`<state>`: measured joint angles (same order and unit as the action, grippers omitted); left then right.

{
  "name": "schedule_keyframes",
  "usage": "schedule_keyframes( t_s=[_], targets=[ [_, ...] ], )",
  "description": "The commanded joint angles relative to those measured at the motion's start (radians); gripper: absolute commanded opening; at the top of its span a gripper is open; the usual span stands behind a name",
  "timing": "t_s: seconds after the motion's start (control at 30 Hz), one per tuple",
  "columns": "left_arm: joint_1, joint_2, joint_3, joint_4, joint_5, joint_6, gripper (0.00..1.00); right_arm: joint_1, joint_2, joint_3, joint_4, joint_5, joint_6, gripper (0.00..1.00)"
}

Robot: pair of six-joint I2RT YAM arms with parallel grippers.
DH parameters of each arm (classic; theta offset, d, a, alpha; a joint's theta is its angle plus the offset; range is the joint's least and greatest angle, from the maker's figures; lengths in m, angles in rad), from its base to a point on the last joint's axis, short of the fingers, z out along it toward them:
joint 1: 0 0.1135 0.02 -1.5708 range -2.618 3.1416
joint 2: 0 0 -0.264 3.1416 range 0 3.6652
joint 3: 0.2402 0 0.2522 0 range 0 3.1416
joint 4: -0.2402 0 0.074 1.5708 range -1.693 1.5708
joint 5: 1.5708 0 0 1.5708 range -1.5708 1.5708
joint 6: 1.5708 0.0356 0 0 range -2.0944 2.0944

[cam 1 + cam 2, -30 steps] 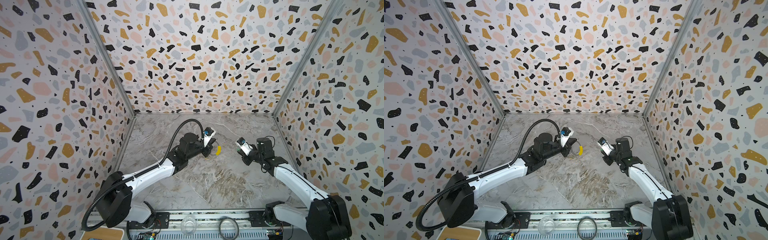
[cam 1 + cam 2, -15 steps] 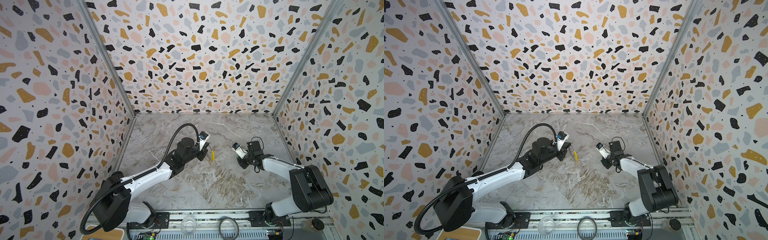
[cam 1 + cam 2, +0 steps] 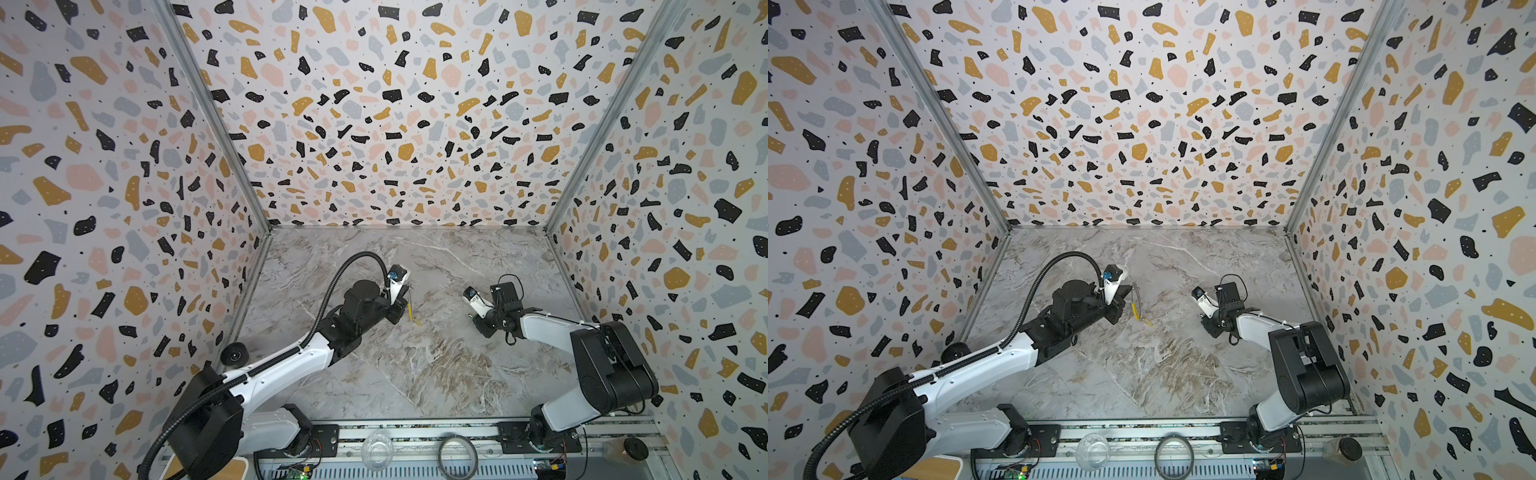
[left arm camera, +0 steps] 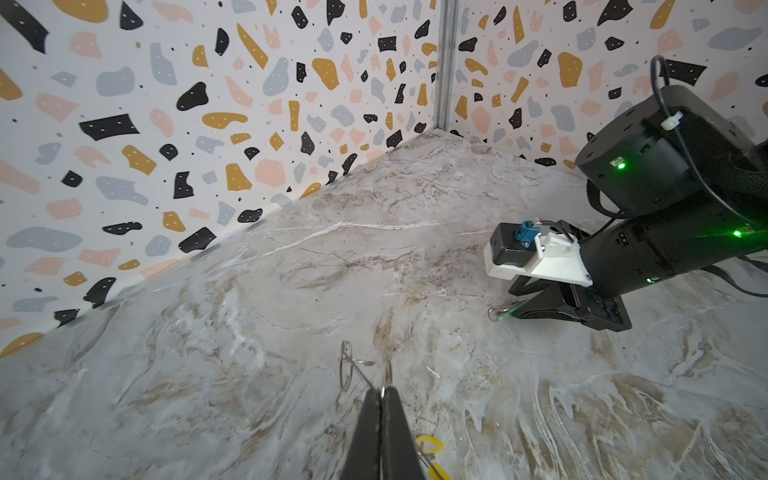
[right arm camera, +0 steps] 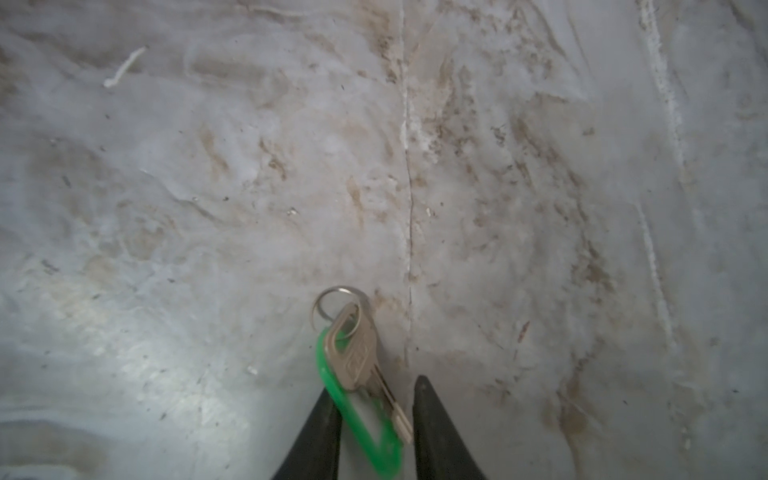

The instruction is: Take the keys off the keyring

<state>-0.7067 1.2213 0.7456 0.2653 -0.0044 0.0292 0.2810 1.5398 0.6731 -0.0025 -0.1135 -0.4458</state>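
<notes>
- Plainly, left gripper was pinched together on large thin silvery wire keyring, near centre of grey marble tabletop.
- At the loop's six o'clock in both top views hung small silvery key with yellow plastic tag.
- At three o'clock, right gripper stood part-way open, gripping nothing.
- Between its fingers lay small silvery key with green plastic tag, on the marble.

no text, number or brand can be read anywhere in the scene. the nearest thing to a marking is on the silvery key with the green tag, seen in the right wrist view: its head bears a small stamped rectangle, but whatever is in it is too blurred to make out.
</notes>
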Motion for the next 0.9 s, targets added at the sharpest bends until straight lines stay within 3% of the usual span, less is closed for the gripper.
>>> schedule_keyframes(
  t_s=[0.0, 0.33, 0.87],
  targets=[
    [0.02, -0.059, -0.012, -0.021, -0.049, 0.003, 0.0, 0.002, -0.059, 0.033, 0.0, -0.004, 0.007, 0.38],
    [0.077, -0.171, 0.004, -0.258, -0.14, 0.055, 0.0, -0.001, -0.223, 0.058, 0.002, -0.123, 0.005, 0.5],
    [0.092, -0.095, 0.026, -0.319, -0.132, 0.033, 0.0, 0.0, -0.142, 0.046, 0.027, -0.132, 0.03, 0.5]
  ],
)
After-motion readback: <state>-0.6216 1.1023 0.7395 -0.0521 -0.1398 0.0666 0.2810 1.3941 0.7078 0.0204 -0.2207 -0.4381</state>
